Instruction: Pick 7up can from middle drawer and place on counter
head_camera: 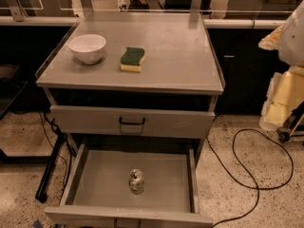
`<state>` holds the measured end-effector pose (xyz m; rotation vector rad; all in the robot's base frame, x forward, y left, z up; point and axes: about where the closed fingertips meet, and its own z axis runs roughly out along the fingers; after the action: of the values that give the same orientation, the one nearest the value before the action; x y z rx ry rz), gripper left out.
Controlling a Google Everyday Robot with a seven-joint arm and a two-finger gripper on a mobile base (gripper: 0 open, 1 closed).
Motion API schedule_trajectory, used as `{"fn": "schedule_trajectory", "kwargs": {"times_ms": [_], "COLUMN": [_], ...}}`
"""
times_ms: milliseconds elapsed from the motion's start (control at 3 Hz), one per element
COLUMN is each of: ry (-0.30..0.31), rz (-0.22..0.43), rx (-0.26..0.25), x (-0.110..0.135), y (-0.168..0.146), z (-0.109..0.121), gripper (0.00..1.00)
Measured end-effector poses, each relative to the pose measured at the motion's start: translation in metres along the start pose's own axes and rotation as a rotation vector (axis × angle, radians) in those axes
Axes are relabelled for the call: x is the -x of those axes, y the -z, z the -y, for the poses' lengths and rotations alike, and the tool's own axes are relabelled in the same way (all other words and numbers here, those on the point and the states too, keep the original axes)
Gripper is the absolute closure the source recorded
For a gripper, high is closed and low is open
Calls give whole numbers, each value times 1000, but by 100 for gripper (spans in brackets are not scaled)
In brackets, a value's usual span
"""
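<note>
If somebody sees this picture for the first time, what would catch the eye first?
The pulled-out middle drawer at the bottom of the picture, with a lone 7up can standing upright near its front centre. Next, on the counter above, a white bowl at the left and a green-and-yellow sponge to its right. The claw is in view at the right edge.

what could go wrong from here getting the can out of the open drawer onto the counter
The 7up can stands upright on the middle drawer floor; an off-centre approach could tip it and let it roll. A lift path hugging the cabinet could hit the closed drawer front or the counter edge above. The white bowl and sponge sit on the counter's left, so placing there might knock them. The gripper is in view at the right edge.
</note>
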<state>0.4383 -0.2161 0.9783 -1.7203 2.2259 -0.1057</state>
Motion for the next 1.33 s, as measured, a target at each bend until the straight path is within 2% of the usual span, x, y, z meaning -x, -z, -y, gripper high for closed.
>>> {"fn": "schedule_trajectory", "kwargs": {"times_ms": [333, 667, 1000, 1333], "ry": [0, 4, 12, 17], "rz": [0, 22, 60, 109], "rx": [0, -6, -2, 30], "x": [0, 1, 3, 9], "y": [0, -18, -72, -125], "z": [0, -4, -17, -30], "gripper": [0, 0, 0, 0]}}
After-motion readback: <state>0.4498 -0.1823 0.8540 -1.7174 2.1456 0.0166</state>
